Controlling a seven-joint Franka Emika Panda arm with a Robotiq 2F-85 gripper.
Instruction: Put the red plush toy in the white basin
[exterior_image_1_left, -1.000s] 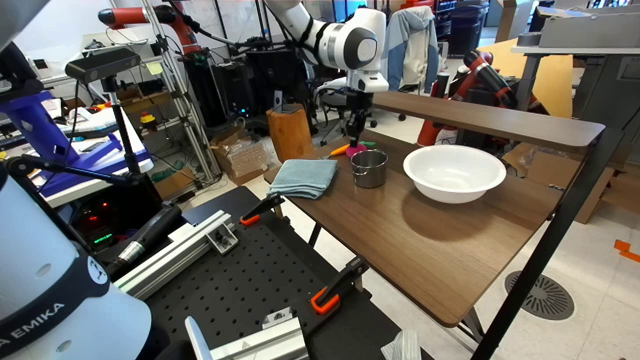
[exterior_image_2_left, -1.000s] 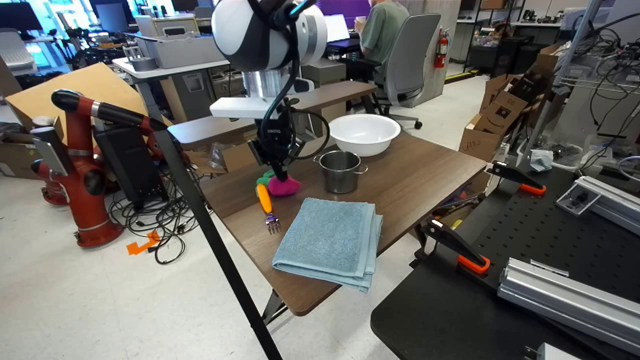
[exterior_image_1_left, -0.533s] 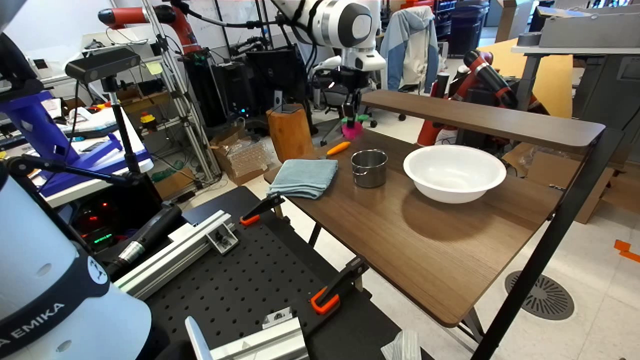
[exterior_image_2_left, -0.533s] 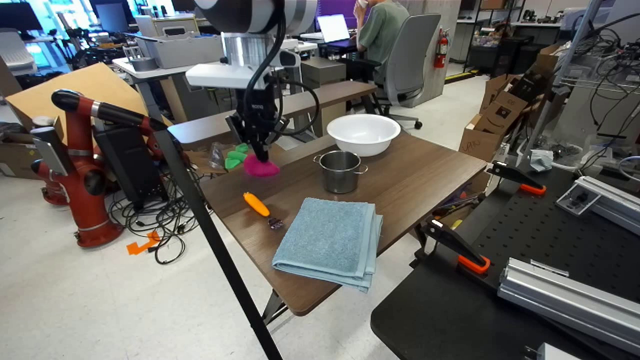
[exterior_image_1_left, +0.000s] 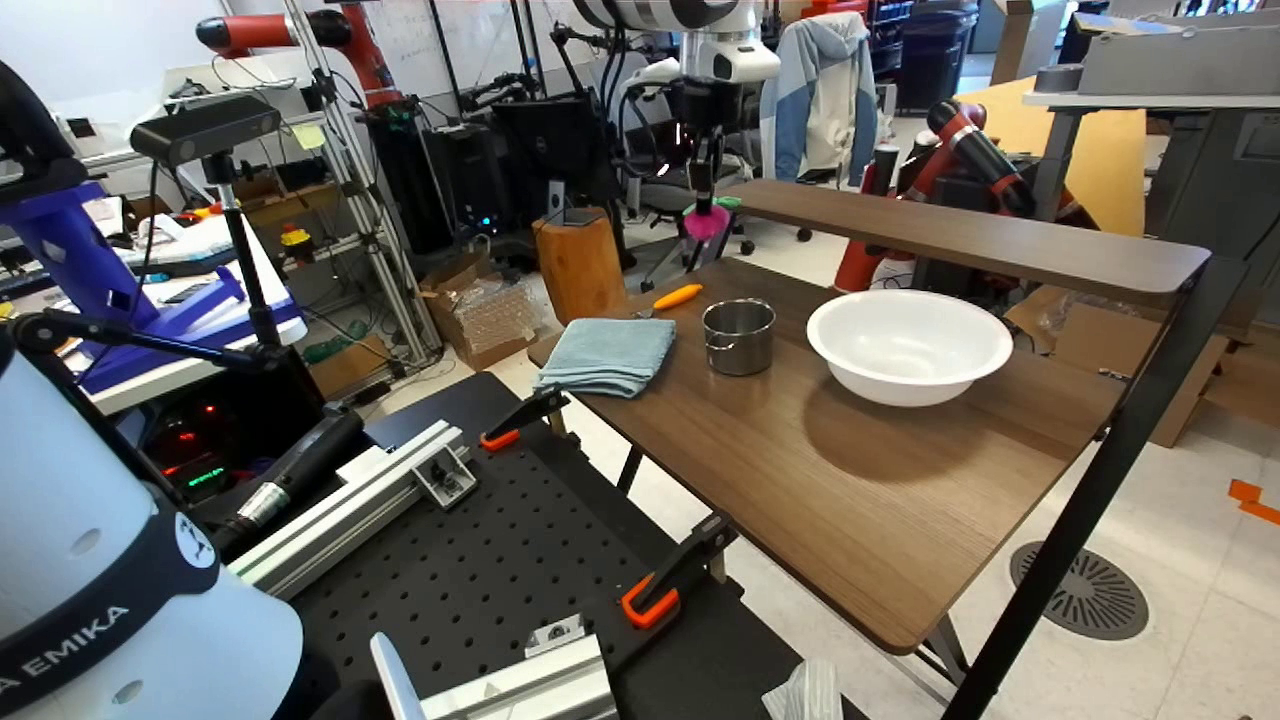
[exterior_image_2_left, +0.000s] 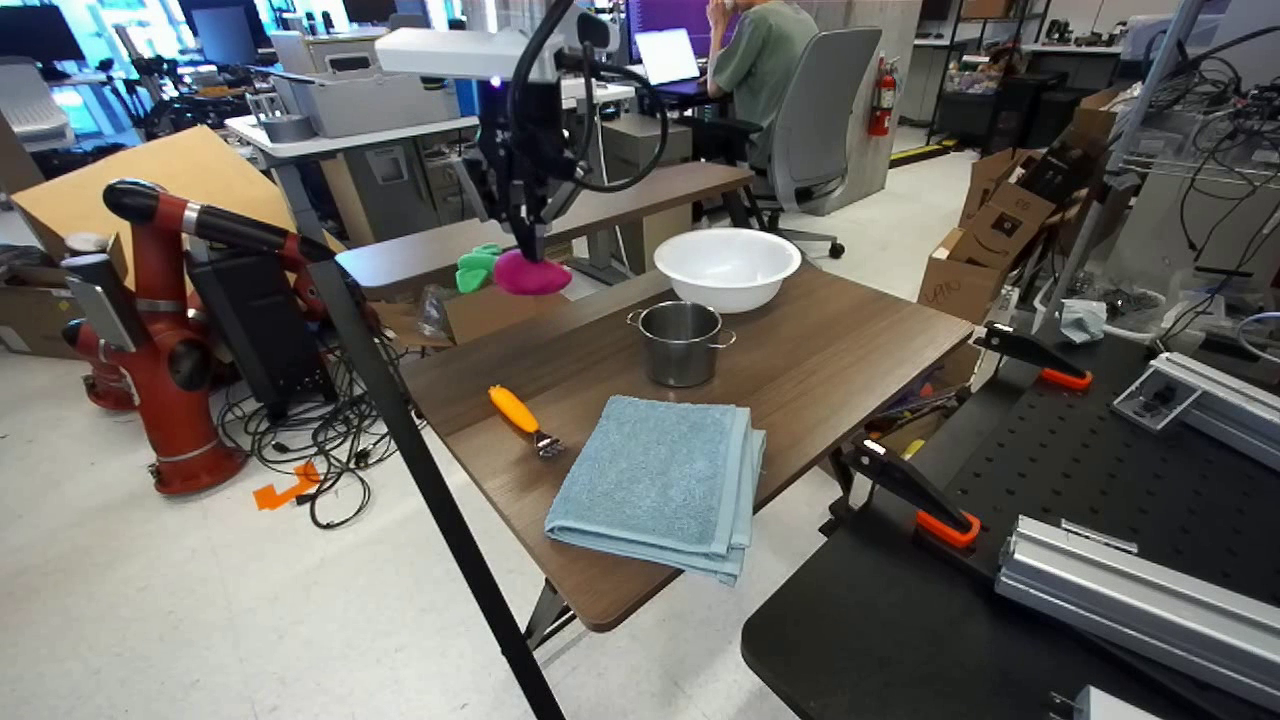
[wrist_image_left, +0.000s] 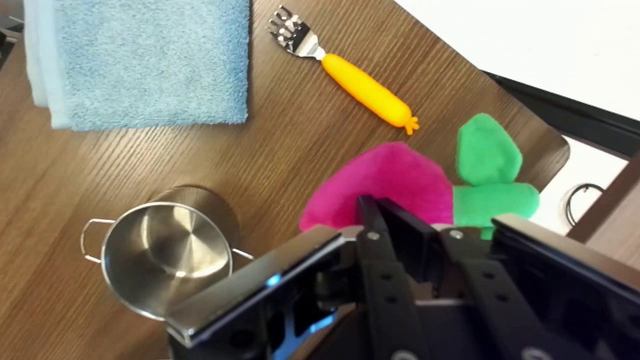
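Note:
The red plush toy, a pinkish-red lump with green leaves, hangs in the air above the far end of the table in both exterior views (exterior_image_1_left: 706, 224) (exterior_image_2_left: 530, 274). In the wrist view the toy (wrist_image_left: 395, 175) lies at the fingertips, its green part to the right. My gripper (wrist_image_left: 374, 201) is shut on the toy, fingertips close together against the pink body. The gripper also shows in both exterior views (exterior_image_1_left: 704, 196) (exterior_image_2_left: 530, 243), pointing down. The white basin (exterior_image_1_left: 905, 350) stands on the table, apart from the gripper. It also shows in an exterior view (exterior_image_2_left: 727, 270); the wrist view does not show it.
A metal pot (exterior_image_1_left: 738, 340) stands between the toy's side and the basin. A fork with an orange handle (exterior_image_2_left: 515, 410) and a folded blue towel (exterior_image_2_left: 655, 480) lie on the brown table (exterior_image_1_left: 800, 460). A raised shelf (exterior_image_1_left: 960, 235) runs along the table's back edge.
My gripper has risen from the table with the toy in it, lifting it off the surface. The orange-handled fork shifted slightly as the toy came up.

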